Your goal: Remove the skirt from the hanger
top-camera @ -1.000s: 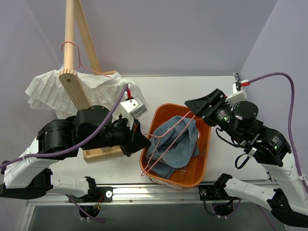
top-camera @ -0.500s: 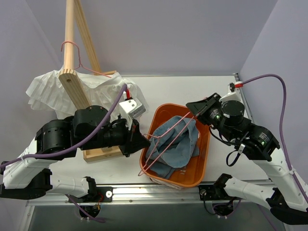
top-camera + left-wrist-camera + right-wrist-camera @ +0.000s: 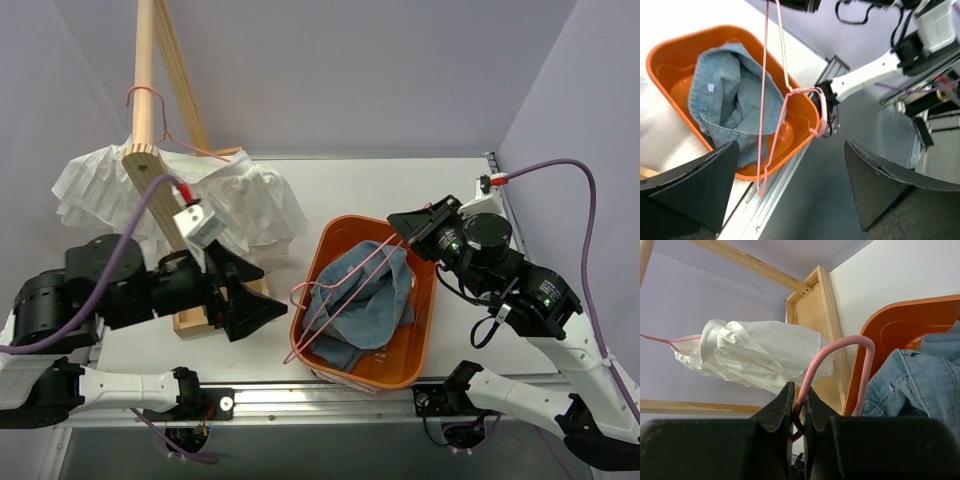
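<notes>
The blue denim skirt (image 3: 370,295) (image 3: 735,100) (image 3: 920,380) lies crumpled in the orange basket (image 3: 425,330) (image 3: 670,45) (image 3: 865,335). A pink wire hanger (image 3: 350,280) (image 3: 785,95) (image 3: 840,355) slants across the top of it, its hook past the basket's left rim. I cannot tell whether the skirt still hangs on the wire. My right gripper (image 3: 400,232) (image 3: 799,390) is shut on the hanger's far right bend. My left gripper (image 3: 272,295) (image 3: 792,145) stands wide open to the left of the hook, holding nothing.
A wooden rack (image 3: 150,120) rises at the back left with a white garment (image 3: 240,195) (image 3: 755,355) on a second pink hanger (image 3: 150,100). Its wooden base (image 3: 200,320) sits just behind my left gripper. A metal rail (image 3: 300,395) runs along the table's near edge.
My left gripper has let go of the hanger's hook, opened wide and pulled back to the left. My right gripper has closed on the hanger's far end.
</notes>
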